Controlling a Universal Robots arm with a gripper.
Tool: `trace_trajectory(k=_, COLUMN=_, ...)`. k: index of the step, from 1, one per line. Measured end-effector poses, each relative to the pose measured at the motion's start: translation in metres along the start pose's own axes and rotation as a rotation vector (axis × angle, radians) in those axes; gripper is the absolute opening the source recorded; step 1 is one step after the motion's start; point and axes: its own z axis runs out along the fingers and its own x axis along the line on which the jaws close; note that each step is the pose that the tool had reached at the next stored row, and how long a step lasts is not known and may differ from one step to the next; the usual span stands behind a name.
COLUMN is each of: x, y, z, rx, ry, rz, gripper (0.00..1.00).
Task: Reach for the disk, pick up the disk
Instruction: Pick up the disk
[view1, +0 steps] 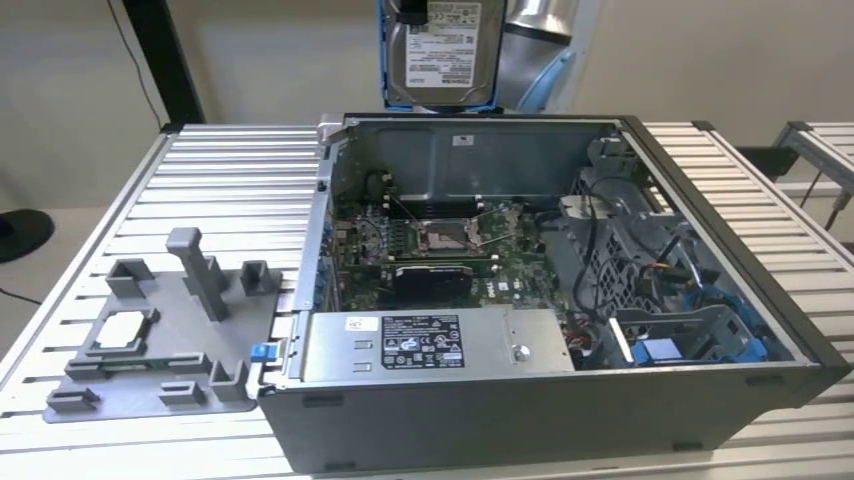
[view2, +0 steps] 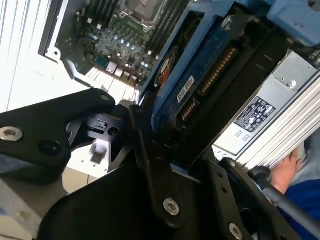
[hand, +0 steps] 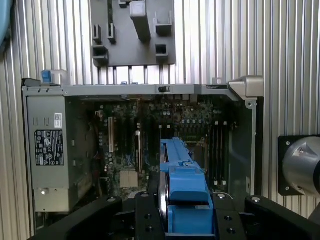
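Labels on disk (view1: 451, 50) and power supply (view1: 427, 343) seem unreadable

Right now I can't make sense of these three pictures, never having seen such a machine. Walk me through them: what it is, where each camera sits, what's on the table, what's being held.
This is a single robot arm with a gripper, working over an opened computer case that sits on a ribbed metal table.

The exterior view comes from a camera standing off the arm. There the disk, a silver hard drive in a blue bracket, hangs in the air above the back of the case, lifted clear of it.

The two wrist views come from cameras riding on the arm. In both, black gripper fingers clamp the blue-framed disk, seen edge-on, with the circuit board below.

Also on the table: a grey plastic fixture beside the case, at the exterior view's left. Inside the case sits a grey box with a black-and-white label.
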Motion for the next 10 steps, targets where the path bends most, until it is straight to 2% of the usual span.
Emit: trace_trajectory(k=10, x=-0.0014, y=-0.0322, z=-0.0002, rx=0.0, ry=-0.0001, rz=0.0, gripper=0.0)
